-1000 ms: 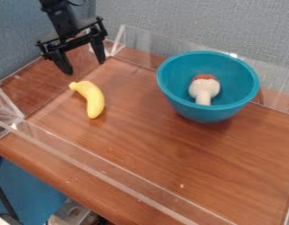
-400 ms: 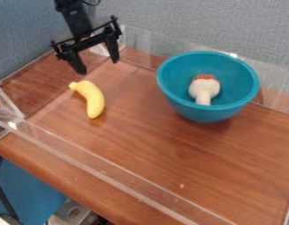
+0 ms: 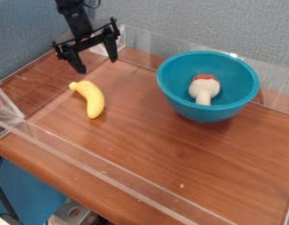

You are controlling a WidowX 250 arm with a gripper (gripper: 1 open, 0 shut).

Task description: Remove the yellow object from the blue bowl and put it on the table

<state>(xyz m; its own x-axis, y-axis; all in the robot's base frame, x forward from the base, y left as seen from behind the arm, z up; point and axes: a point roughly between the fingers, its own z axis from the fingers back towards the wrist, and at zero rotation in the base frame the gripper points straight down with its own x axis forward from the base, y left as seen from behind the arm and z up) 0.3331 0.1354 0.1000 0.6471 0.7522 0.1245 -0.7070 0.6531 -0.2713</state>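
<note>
Wood-grain table [image 3: 170, 149] below a wide-open, seemingly empty pincer [image 3: 94, 55], well apart from the yellow object [image 3: 89, 97].

glossy wood-grain table [image 3: 170, 145] (clear acrylic walls [image 3: 105, 180]), smooth plastic blue bowl [image 3: 234, 104]

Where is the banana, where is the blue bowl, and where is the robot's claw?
banana [image 3: 89, 98]: camera view, middle of its curved body.
blue bowl [image 3: 172, 90]: camera view, inside of its left wall.
claw [image 3: 92, 54]: camera view, gap midway between its open fingertips.
</note>
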